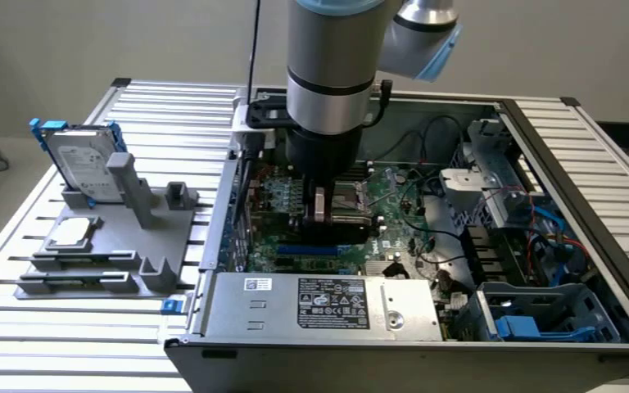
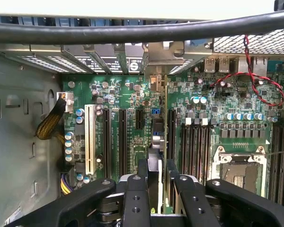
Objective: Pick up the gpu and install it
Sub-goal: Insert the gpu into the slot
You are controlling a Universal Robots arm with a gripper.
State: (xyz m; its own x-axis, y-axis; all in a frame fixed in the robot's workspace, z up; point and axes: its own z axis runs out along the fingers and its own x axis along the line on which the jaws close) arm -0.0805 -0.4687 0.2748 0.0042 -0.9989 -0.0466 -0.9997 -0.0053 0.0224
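Grey arm (image 1: pixel 331 74) vertical in PC case (image 1: pixel 576 155), hand (image 2: pixel 157 164) clamping gpu (image 2: pixel 157 142).

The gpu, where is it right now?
In the wrist view, the gpu is held edge-on in the gripper, inside the computer case, over the green motherboard and its long black slots.

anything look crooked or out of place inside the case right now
Nothing stands out. The gpu stands upright, held edge-on in the gripper, parallel to the slots on the motherboard. A twisted red and black wire drapes loosely across the board, off to one side of the card.
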